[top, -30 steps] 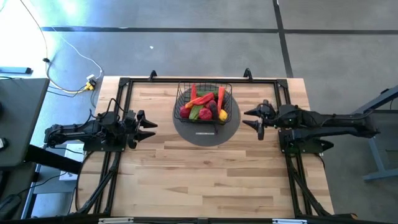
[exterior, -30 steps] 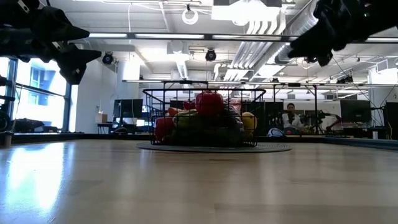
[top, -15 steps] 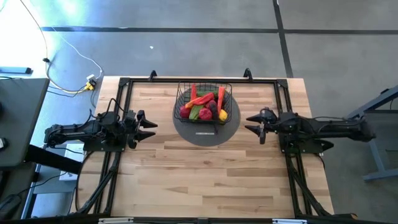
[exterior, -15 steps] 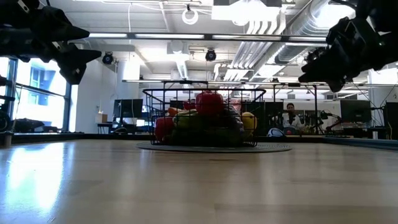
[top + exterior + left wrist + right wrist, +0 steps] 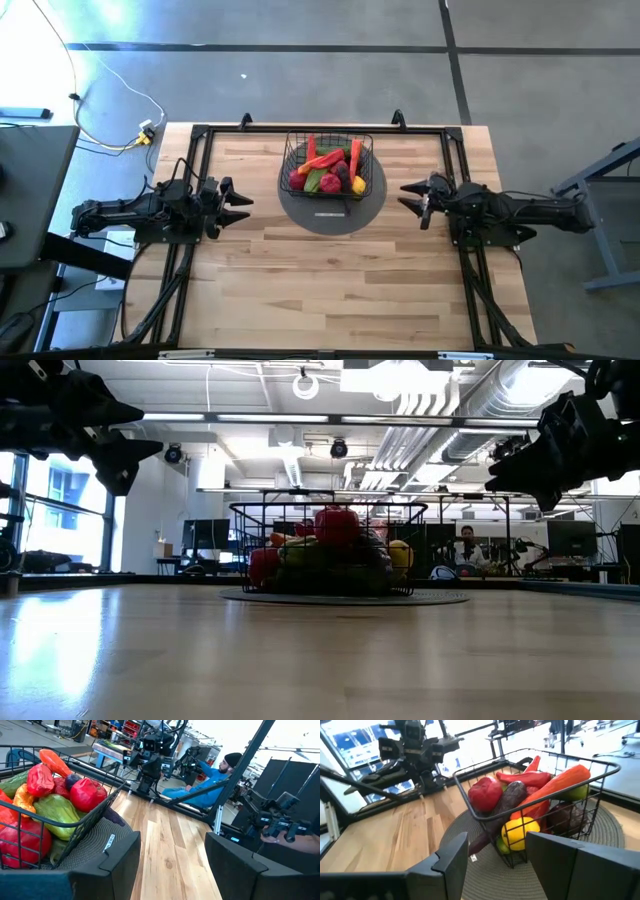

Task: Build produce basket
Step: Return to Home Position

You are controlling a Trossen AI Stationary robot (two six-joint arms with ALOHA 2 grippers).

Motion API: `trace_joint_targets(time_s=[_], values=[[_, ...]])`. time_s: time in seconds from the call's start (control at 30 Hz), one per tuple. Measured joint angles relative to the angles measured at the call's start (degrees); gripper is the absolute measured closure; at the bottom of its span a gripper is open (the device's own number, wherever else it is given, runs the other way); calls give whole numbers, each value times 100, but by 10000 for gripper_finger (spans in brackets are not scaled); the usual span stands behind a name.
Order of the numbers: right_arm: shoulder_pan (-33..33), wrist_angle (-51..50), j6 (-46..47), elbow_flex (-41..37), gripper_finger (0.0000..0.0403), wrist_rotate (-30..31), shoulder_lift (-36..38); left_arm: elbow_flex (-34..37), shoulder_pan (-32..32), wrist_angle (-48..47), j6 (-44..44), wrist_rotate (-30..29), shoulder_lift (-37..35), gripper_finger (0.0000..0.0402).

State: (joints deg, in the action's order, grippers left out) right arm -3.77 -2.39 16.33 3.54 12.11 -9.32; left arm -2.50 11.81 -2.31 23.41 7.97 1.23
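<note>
The black wire basket stands on a round grey mat at the table's far middle, heaped with produce: red and orange peppers, a lemon, an eggplant, green pieces. The same basket fills the right wrist view, and its produce shows in the left wrist view. My left gripper hovers open and empty to the basket's left, above the table. To the basket's right, my right gripper stands open and empty as well.
A black metal frame runs around the table's edges. Bare wood lies between the mat and the near edge. A person sits in the room behind the table.
My right gripper has drawn back from the basket toward the table's right edge and sunk lower, tipping slightly. The left arm, the basket and its produce have stayed as they were.
</note>
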Motion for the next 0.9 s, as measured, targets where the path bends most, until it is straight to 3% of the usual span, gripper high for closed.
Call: trace_joint_targets(time_s=[0.4,0.53,0.7,0.9], values=[[0,-54,168,-88,219,388,923,0,0,2,1,2,0,190],[0,-53,269,-88,219,528,867,0,-2,2,1,0,0,190],[0,-54,-272,-88,219,549,778,-2,-1,2,1,2,0,190],[0,-55,190,-88,219,549,777,-2,0,2,1,2,0,190]])
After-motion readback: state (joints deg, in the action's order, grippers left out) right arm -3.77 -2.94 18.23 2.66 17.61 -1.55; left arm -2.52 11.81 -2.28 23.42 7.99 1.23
